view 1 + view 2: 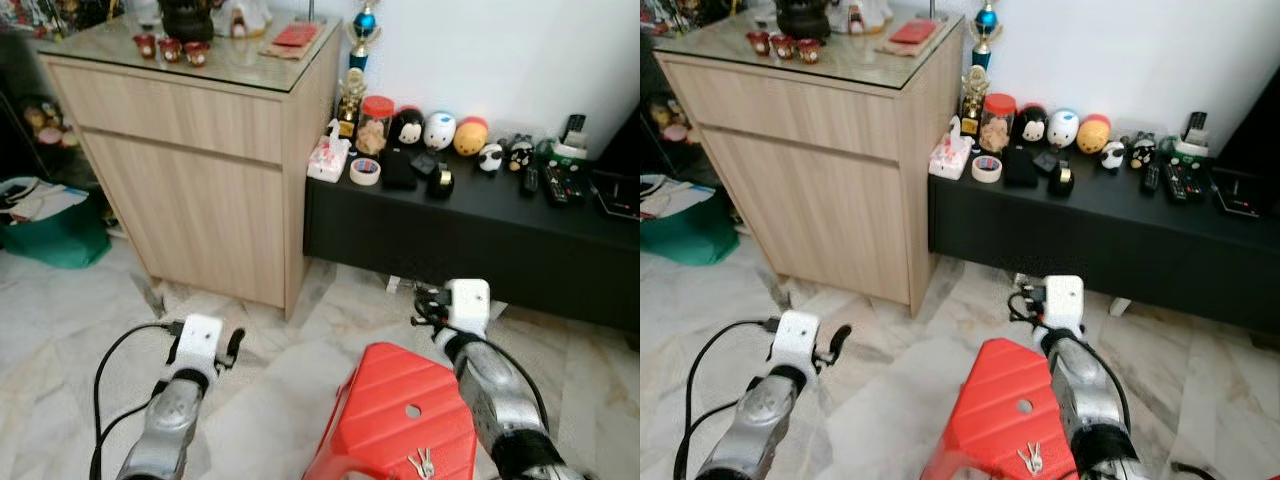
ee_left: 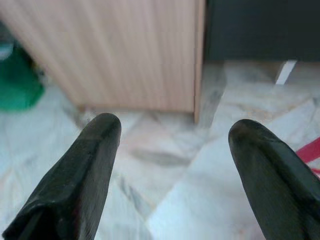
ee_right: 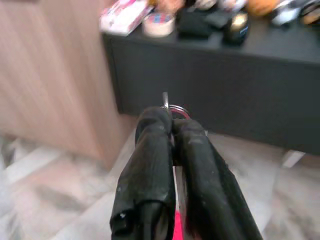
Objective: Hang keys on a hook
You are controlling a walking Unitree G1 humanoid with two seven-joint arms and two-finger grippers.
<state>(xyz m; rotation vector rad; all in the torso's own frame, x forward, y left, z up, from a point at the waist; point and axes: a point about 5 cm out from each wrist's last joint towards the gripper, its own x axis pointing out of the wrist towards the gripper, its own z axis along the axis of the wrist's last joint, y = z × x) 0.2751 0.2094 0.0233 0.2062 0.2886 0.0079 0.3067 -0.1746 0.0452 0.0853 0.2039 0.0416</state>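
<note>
My right gripper is shut on a small metal key ring that sticks out past its fingertips. In the left eye view this gripper hangs above the far edge of a red plastic stool, in front of the black low cabinet. A small bunch of silver keys lies on the stool's top near its front edge. My left gripper is held low over the marble floor, left of the stool. Its fingers stand wide open with nothing between them.
A tall wooden cabinet with a glass top stands ahead on the left. The black low cabinet along the white wall carries toys, a tape roll and remote controls. A green bag sits on the floor at the far left.
</note>
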